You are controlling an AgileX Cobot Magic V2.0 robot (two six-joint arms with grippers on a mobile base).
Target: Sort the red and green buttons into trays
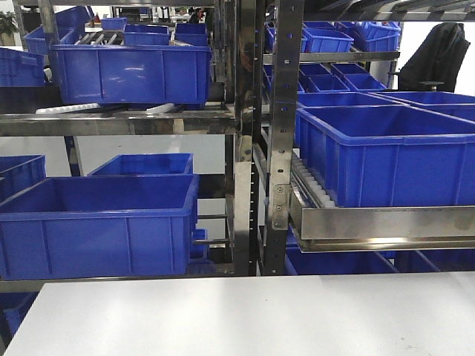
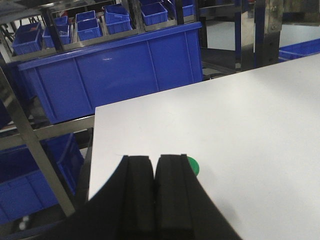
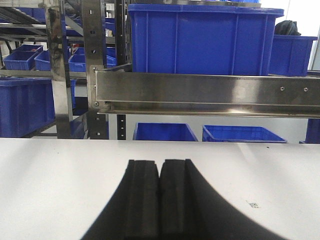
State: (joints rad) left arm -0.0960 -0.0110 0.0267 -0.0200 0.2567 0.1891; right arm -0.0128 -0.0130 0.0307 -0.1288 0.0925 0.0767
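The left gripper (image 2: 155, 159), jaws pressed together on nothing, hovers over the white bench (image 2: 225, 115) near its left edge. A sliver of green cap, likely the green button (image 2: 193, 166), peeps out just right of its tips. The right gripper (image 3: 160, 162), likewise closed and empty, hangs above the bench. For a clean pick, the left jaws should probably spread, shift right and centre over the button before descending. Its base is hidden; the red button and both trays are out of view.

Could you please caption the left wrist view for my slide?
Left gripper shut over white table, green button peeking out beside it.
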